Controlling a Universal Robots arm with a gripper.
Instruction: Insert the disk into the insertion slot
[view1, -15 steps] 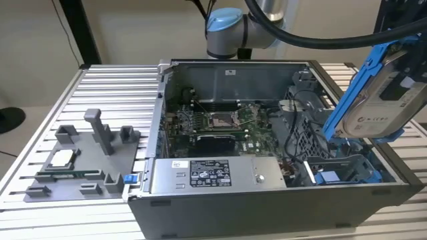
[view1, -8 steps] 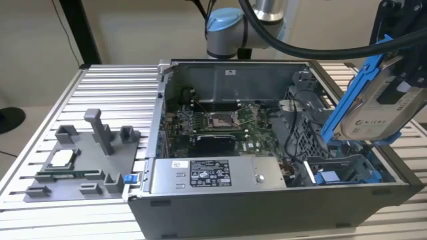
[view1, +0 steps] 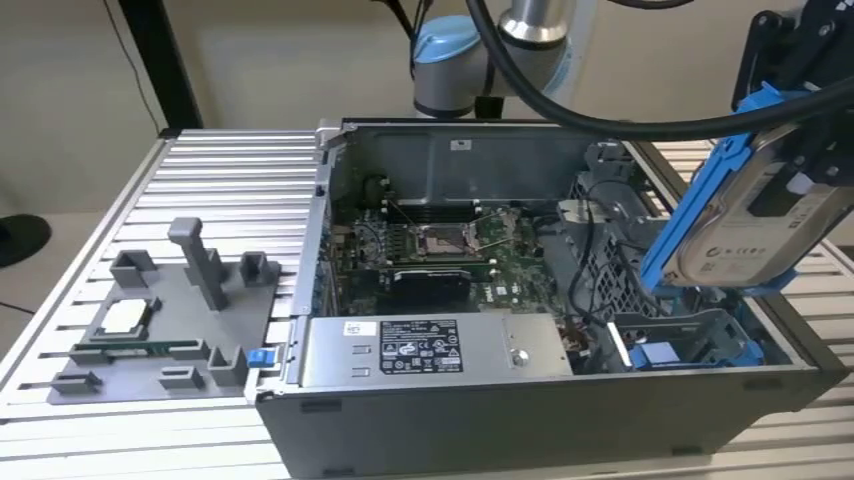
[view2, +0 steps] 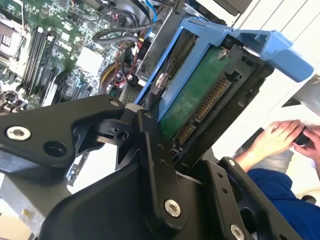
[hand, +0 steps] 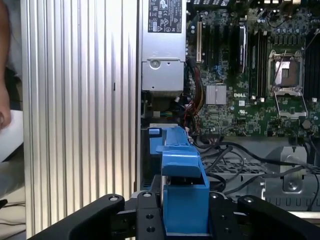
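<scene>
My gripper (view1: 790, 165) is shut on the disk (view1: 741, 225), a silver-grey drive with a white label in a bright blue carrier. I hold it tilted in the air at the exterior view's right, above the open computer case. The insertion slot (view1: 674, 350), with blue rails and grey perforated walls, sits below the disk at the case's front right corner; the disk's lower end is clear of it. In the second wrist view the black fingers (view2: 150, 135) clamp the disk's green circuit-board side (view2: 200, 95). In the first wrist view the blue carrier (hand: 184, 192) stands between the fingers.
A silver power supply box (view1: 414, 350) lies along the case's front, with the motherboard (view1: 441, 250) and loose cables (view1: 587, 260) behind it. A grey fixture tray (view1: 174, 330) rests on the ribbed table (view1: 227, 180). A person's hands (view2: 280, 140) are beside the table.
</scene>
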